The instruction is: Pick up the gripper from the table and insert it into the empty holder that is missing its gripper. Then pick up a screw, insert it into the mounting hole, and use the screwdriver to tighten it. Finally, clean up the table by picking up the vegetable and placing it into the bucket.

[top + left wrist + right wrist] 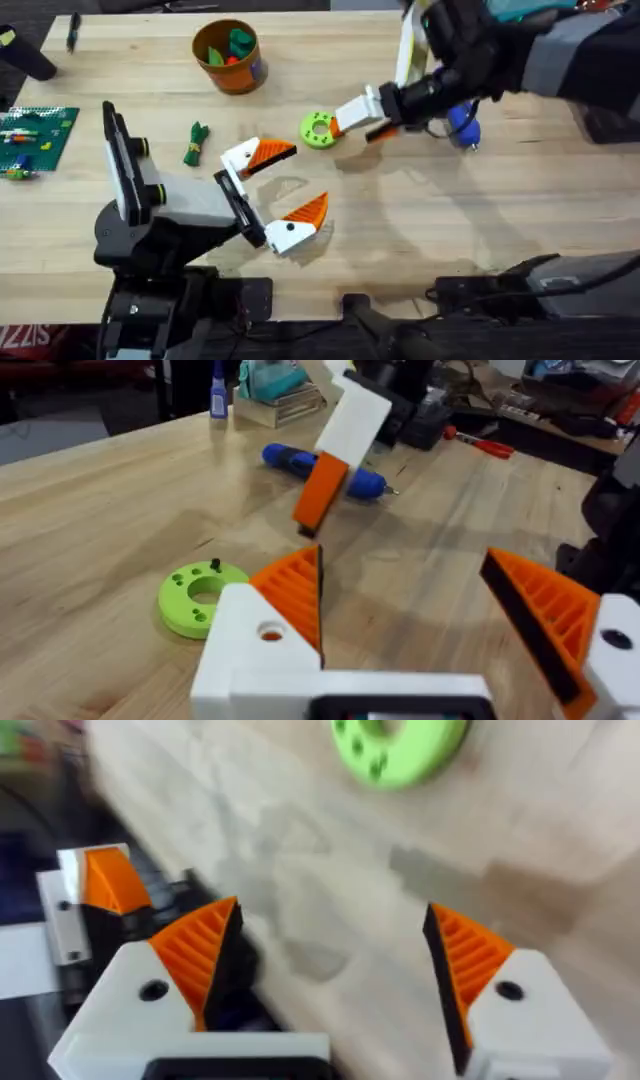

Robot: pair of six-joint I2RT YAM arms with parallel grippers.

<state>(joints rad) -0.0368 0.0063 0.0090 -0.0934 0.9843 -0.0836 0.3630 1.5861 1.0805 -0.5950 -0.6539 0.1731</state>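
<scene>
The orange bucket (228, 55) with a blue label stands upright at upper centre-left of the overhead frame. The dark-green vegetable (195, 143) lies on the table at left of centre. The blue screwdriver (461, 122) lies at upper right, partly hidden.

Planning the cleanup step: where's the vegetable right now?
In the overhead view the vegetable lies on the table's left half, below and left of the bucket, between the left arm's upright link and the left gripper.
</scene>
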